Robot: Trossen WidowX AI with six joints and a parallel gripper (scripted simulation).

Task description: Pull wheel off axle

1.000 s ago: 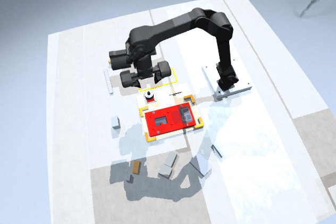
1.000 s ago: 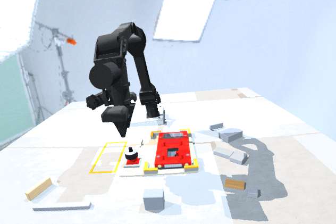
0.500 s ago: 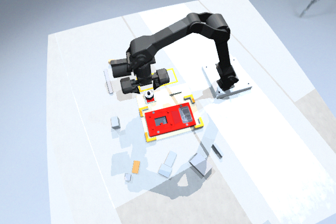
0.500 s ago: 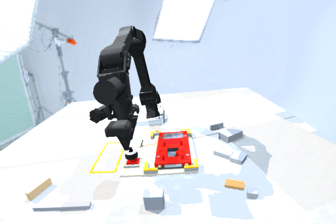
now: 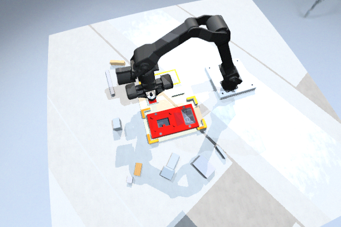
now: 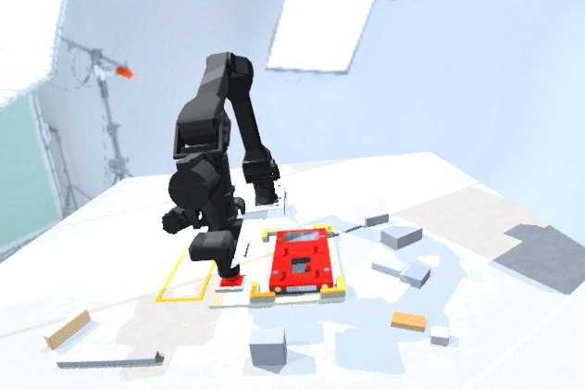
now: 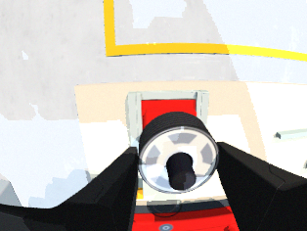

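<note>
The step in hand is judged to be the seizing of the wheel [image 7: 178,155] before it is drawn off the upright axle [image 7: 180,171]. For this to be done well, the squeeze should be finished evenly on both sides of the tyre, so that the wheel is not tipped against the axle; only then should it be lifted straight up along the axle's line (a sideways drag would likely bind the hub or shift the small red base [image 7: 168,110] beneath). Once free, it would be carried to the yellow-outlined marked area [image 7: 109,10], which is seen just beyond the base in the wrist view.

The wheel is seated on its axle, on the red base, at the edge of the cream board just beside the large red fixture [image 5: 172,121] on the table [image 5: 82,142]. It lies squarely between the two fingers of the pincer [image 7: 177,165], whose dark fingers flank the tyre left and right. The pincer is partly drawn in and appears to be pressed on the wheel's rim, though a firm hold cannot be confirmed (the contact line is hidden in shadow).
</note>
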